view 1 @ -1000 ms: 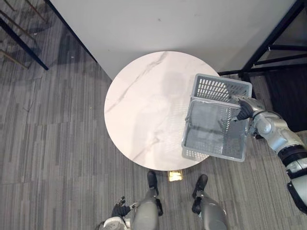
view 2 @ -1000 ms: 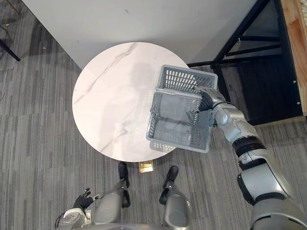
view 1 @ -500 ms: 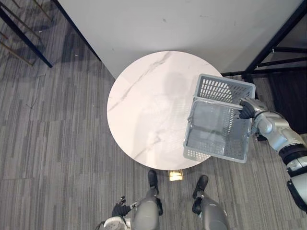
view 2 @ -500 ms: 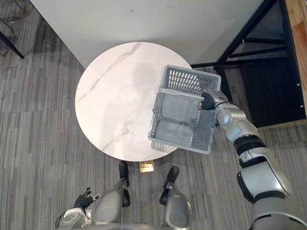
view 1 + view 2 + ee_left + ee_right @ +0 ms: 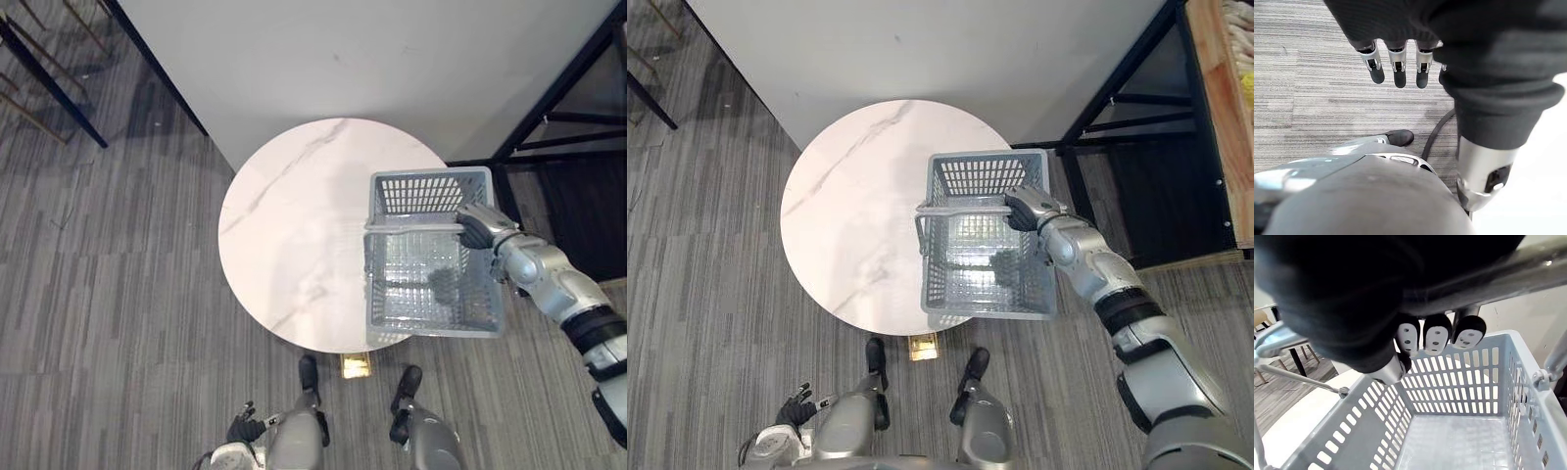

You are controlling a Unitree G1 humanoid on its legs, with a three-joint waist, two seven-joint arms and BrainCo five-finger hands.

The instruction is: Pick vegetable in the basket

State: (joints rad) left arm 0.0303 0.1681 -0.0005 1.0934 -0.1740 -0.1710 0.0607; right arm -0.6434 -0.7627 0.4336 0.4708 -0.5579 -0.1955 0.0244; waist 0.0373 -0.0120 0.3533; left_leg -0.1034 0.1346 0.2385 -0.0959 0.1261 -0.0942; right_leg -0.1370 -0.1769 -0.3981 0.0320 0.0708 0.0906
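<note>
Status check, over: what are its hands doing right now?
Right hand shut on basket handle. Basket empty, over round table's right edge. Left hand open, idle above carpet.

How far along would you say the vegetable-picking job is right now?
Done: the right hand grips the handle of the grey basket, at the round table's right edge. In hand: that basket, empty inside. Left: putting any vegetable in; the left hand hangs open, idle.

Looks down on a round white marble-veined tabletop (image 5: 284,225) standing on grey striped carpet (image 5: 108,294) before a pale wall (image 5: 343,49), with a black metal frame (image 5: 558,88) to the right, a wooden shelf (image 5: 1215,98) past it, and thin dark furniture legs (image 5: 54,82) at left.
</note>
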